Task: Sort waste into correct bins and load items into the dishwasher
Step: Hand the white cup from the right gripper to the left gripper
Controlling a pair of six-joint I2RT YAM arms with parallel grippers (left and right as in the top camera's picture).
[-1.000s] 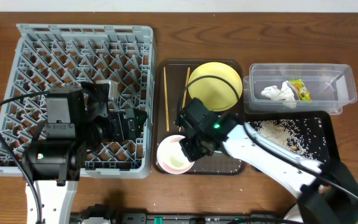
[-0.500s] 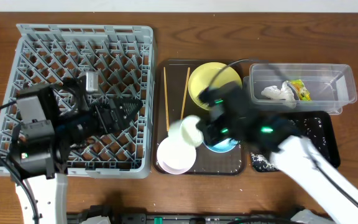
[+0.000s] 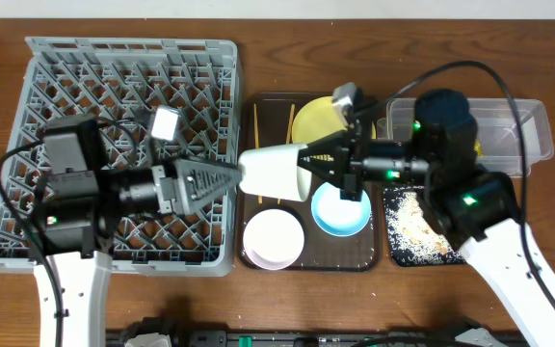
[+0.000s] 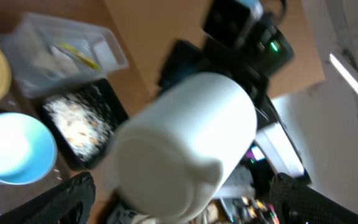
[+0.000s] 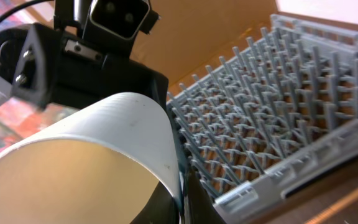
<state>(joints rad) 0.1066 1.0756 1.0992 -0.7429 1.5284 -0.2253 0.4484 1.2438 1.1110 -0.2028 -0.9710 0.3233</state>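
Note:
The white cup [image 3: 273, 172] hangs on its side above the left part of the brown tray. My right gripper [image 3: 324, 162] is shut on its rim; the right wrist view shows the fingers [image 5: 182, 199] pinching the cup wall [image 5: 104, 143]. My left gripper [image 3: 222, 179] is open and points at the cup's base. In the left wrist view its fingers [image 4: 185, 208] spread either side of the cup base [image 4: 185, 149]. The light-blue bowl [image 3: 342, 209], pinkish-white bowl [image 3: 274, 238], yellow plate [image 3: 316, 123] and chopsticks [image 3: 256, 145] lie on the tray.
The grey dish rack [image 3: 85, 87] fills the left side, under my left arm. The black tray [image 3: 414, 231] holds rice crumbs at the right front. The clear tub [image 3: 514, 120] is behind it, its contents mostly hidden by my right arm. The dark brown serving tray [image 3: 374, 258] sits in the middle.
My right gripper has lifted the cup off the tray and turned it sideways toward the left. My left gripper has swung right and now faces the cup's base.

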